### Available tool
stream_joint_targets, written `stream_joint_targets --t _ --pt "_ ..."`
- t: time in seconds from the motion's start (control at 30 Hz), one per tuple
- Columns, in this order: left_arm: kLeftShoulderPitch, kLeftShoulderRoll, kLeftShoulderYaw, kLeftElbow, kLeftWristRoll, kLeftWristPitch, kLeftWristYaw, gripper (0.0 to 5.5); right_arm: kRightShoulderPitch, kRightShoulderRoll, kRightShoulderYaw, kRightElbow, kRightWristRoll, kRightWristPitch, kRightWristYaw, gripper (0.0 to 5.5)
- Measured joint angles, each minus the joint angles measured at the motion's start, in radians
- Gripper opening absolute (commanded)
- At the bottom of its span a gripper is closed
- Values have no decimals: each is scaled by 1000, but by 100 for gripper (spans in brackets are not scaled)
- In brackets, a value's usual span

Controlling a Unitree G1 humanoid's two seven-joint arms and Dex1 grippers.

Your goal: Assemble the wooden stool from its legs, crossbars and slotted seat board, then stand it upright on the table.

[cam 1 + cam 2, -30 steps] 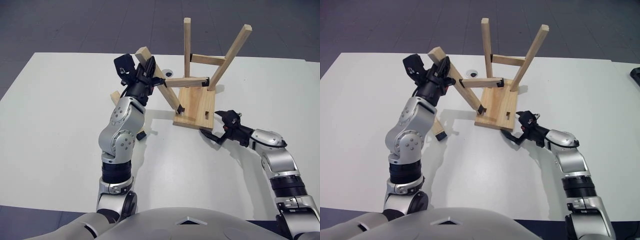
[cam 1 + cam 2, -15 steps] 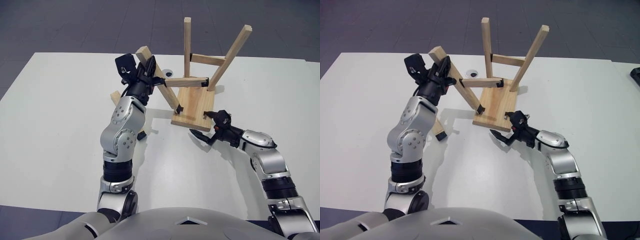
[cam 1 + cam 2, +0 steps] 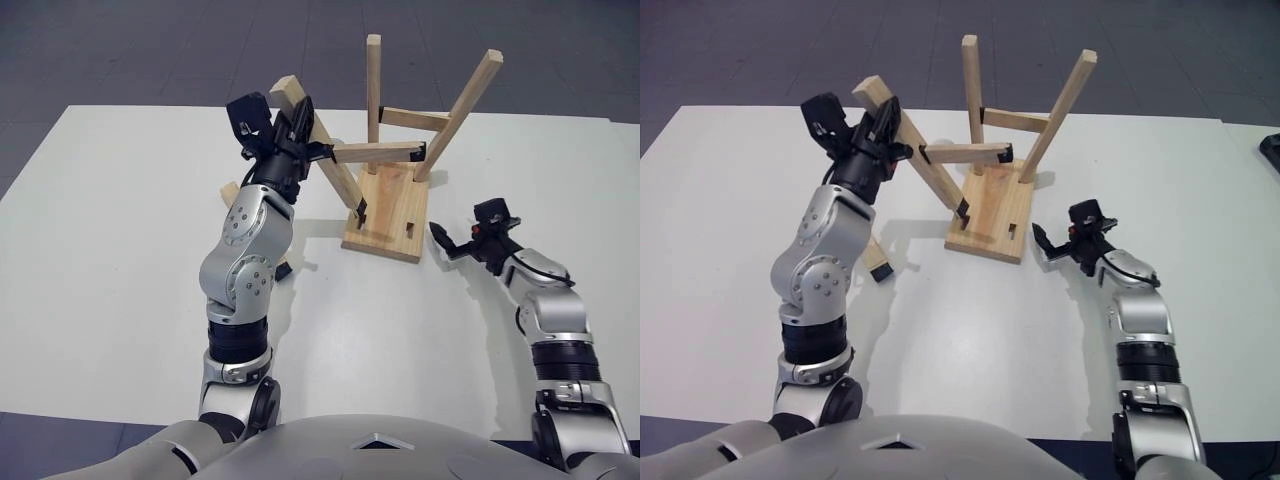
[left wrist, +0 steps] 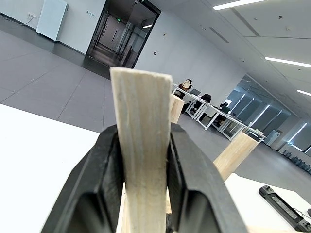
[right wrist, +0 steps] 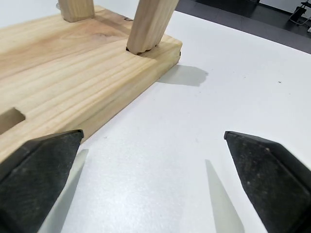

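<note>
The slotted seat board (image 3: 388,222) lies flat on the white table with two legs (image 3: 461,112) standing up out of it, joined by a crossbar (image 3: 412,119). My left gripper (image 3: 298,128) is shut on a third leg (image 4: 141,145), which slants down to the board's left edge. A second crossbar (image 3: 376,152) runs from that leg toward the right-hand leg. My right gripper (image 3: 446,243) is open, low over the table just right of the board (image 5: 73,73), with nothing between its fingers.
Another wooden leg with a black end cap (image 3: 283,268) lies on the table behind my left forearm. A dark object (image 3: 1272,145) sits at the table's far right edge. Bare table (image 3: 110,240) spreads to the left and in front of the board.
My right gripper has drawn back from the board's front edge to its right side. My left gripper has lifted the slanted leg slightly, and its crossbar has risen with it.
</note>
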Motion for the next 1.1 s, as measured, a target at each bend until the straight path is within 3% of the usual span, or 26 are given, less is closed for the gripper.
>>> stream_joint_targets --t 1.1 --pt "57 42 -19 -8 32 -23 -23 104 9 22 39 -11 -41 9 -12 540"
